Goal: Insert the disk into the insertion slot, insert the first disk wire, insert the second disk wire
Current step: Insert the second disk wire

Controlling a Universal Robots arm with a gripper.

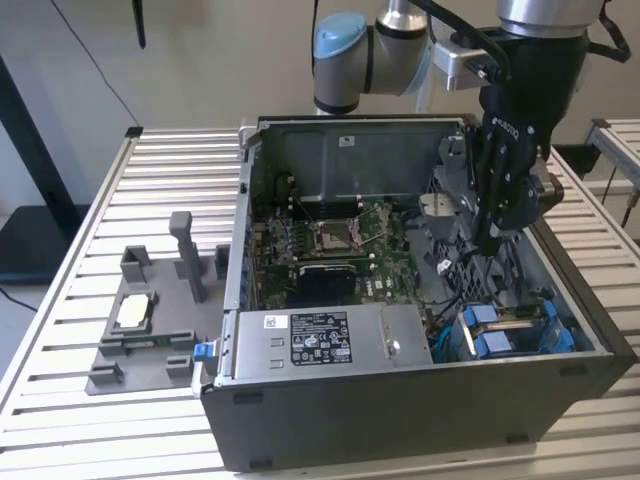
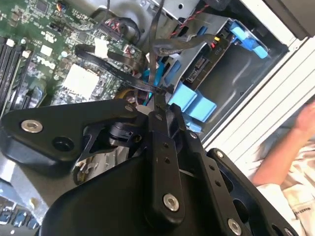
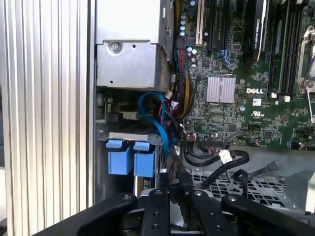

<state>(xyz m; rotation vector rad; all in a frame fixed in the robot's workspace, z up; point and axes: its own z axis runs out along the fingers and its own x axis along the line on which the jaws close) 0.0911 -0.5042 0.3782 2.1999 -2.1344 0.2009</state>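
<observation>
The disk [image 1: 515, 330], in its blue carrier frame, lies inside the insertion slot [image 2: 246, 78], the grey cage at the case's front corner on the exterior view's right. Its blue end tabs [image 3: 130, 160] face the case interior, and its connector end [image 2: 199, 66] is exposed. My gripper [image 1: 487, 240] hangs inside the case just behind the cage. In the second wrist view the gripper [image 2: 158, 96] is shut on a black disk wire [image 2: 113, 69] carrying a white tag. That wire [image 3: 216, 172] loops over the case floor into my gripper [image 3: 176, 189].
A grey power-supply box [image 1: 320, 340] sits beside the cage, with the motherboard [image 1: 330, 240] behind it. A blue cable [image 3: 160, 125] and a bundle of coloured wires crowd the gap near the cage. A grey fixture tray [image 1: 150, 320] stands on the slatted table. A person's hand [image 2: 300, 123] is outside the case.
</observation>
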